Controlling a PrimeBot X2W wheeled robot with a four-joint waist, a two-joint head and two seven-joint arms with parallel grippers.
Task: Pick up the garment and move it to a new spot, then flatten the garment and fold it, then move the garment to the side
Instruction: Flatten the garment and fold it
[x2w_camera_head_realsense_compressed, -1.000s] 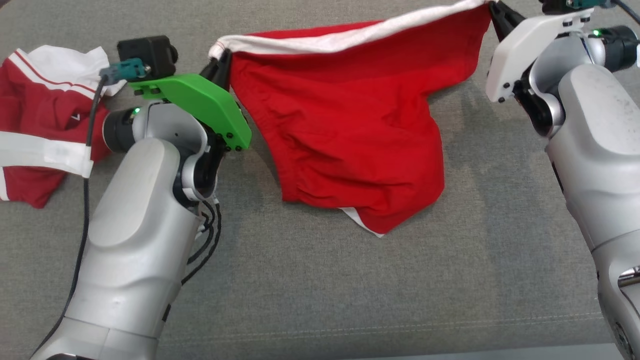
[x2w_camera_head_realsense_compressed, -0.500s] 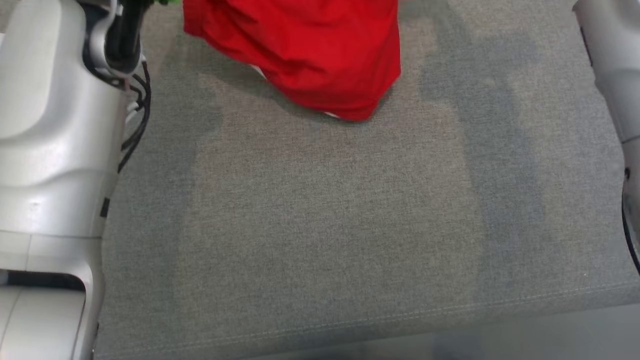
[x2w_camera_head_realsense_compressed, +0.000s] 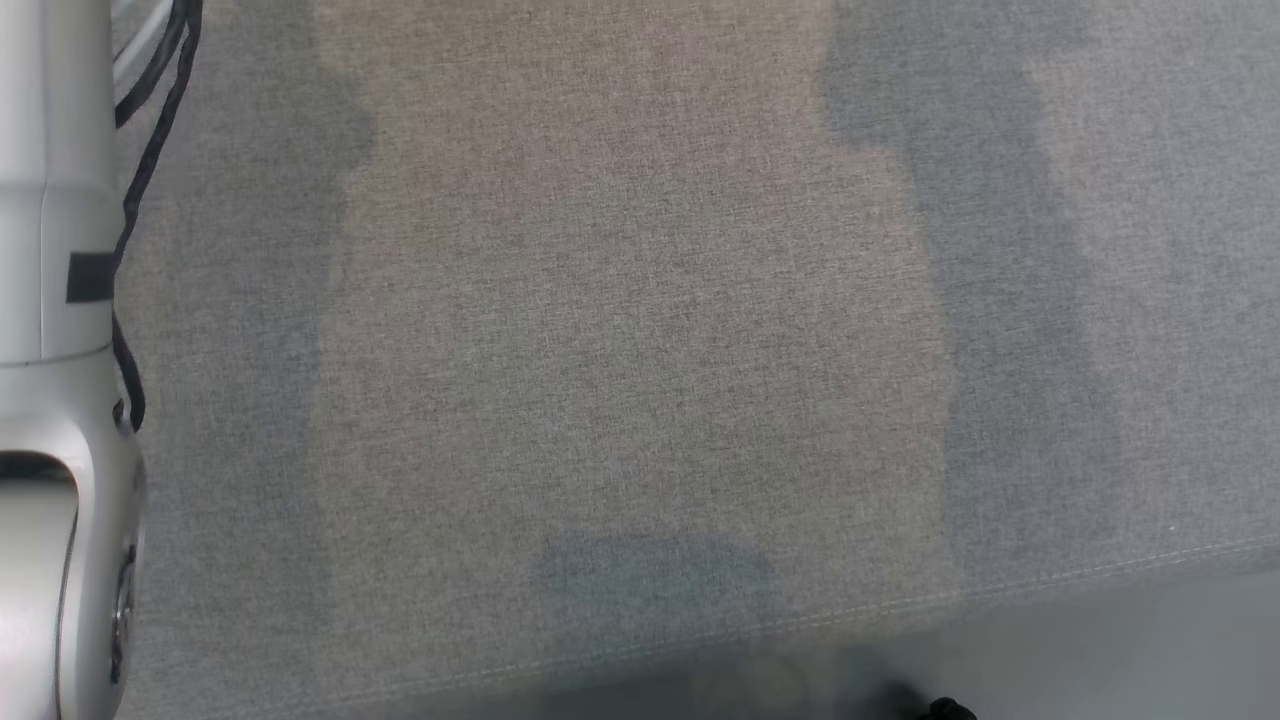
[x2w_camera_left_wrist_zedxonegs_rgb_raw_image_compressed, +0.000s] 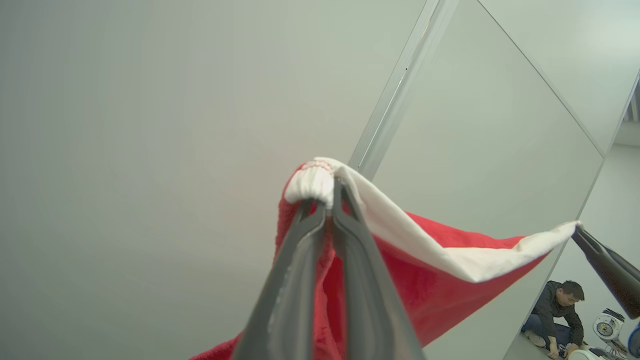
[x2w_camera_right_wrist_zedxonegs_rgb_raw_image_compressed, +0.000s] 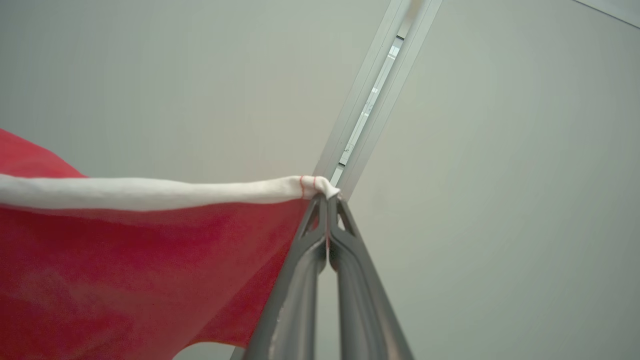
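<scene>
The garment (x2w_camera_left_wrist_zedxonegs_rgb_raw_image_compressed: 440, 280) is red with a white band along its top edge, and it hangs stretched in the air between my two grippers. In the left wrist view my left gripper (x2w_camera_left_wrist_zedxonegs_rgb_raw_image_compressed: 327, 200) is shut on one bunched end of the white band. My right gripper (x2w_camera_right_wrist_zedxonegs_rgb_raw_image_compressed: 327, 196) pinches the other end of the band, with the red garment (x2w_camera_right_wrist_zedxonegs_rgb_raw_image_compressed: 125, 260) sagging to its left. The right gripper's dark fingers (x2w_camera_left_wrist_zedxonegs_rgb_raw_image_compressed: 607, 270) also show at the right edge of the left wrist view. Both wrist cameras point upward at pale walls.
The head view looks down on the grey fabric surface (x2w_camera_head_realsense_compressed: 640, 330), with its stitched front edge (x2w_camera_head_realsense_compressed: 900, 605) low in frame. My pale left arm (x2w_camera_head_realsense_compressed: 50, 300) with black cables runs along the left edge. A person (x2w_camera_left_wrist_zedxonegs_rgb_raw_image_compressed: 557, 315) crouches on the floor far off.
My arms have lifted the garment higher, so the garment and grippers have left the head view past its top edge. Both grips look unchanged.
</scene>
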